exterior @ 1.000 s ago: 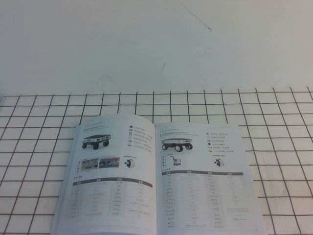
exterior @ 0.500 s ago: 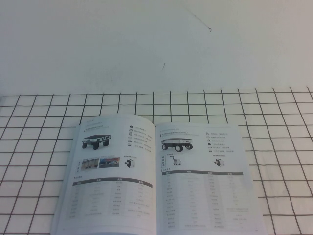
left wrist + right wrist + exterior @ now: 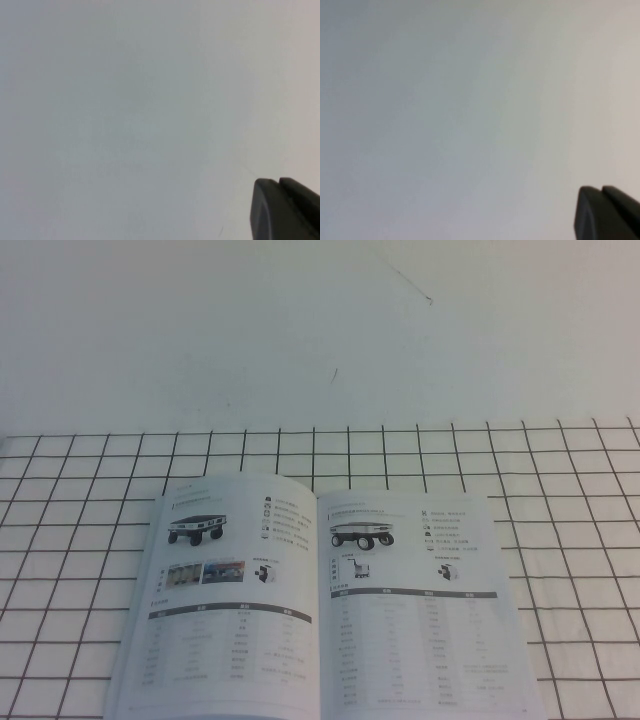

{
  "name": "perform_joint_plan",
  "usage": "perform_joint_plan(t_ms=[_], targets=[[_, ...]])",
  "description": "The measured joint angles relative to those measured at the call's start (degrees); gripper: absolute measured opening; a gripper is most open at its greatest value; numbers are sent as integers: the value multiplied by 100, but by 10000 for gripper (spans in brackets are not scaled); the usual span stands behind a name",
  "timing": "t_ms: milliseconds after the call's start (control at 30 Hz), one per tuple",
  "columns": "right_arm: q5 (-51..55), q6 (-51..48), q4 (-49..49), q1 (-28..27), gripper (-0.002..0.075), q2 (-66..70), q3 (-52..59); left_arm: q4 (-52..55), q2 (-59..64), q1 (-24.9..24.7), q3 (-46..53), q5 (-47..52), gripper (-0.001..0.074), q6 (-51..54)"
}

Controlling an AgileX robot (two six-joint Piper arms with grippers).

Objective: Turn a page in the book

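Observation:
The book lies open and flat on the grid mat in the high view, its near edge cut off by the bottom of the picture. The page is the right-hand leaf, with a black-wheeled flat vehicle, icons and a dark-headed table. The left-hand leaf shows a vehicle above two small colour photos. Neither arm shows in the high view. My left gripper shows only as dark fingertips pressed together against a plain white surface. My right gripper looks the same, shut and empty. Neither wrist view shows the book.
The white mat with a black grid covers the table around the book. A plain white surface with a few faint marks lies beyond the grid's far edge.

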Motion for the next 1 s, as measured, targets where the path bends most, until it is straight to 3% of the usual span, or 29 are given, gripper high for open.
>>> perform_joint_plan(t_ms=[167,400,833,1000], targets=[[2029,-215,-13,0,-2,1205,-954,304,1178,-124,-838,1235,-3,158],[4074,-1075,23,0,-2,2127,-1199,489,2669,-412,-982,2719,-3,-371],[4443,-1490,2267,0,-2,2217,125,-929,4127,-437,-982,2792,-3,-622],[4450,-1939,2942,0,-2,2311,404,-1929,4698,-437,-982,2695,-3,472]])
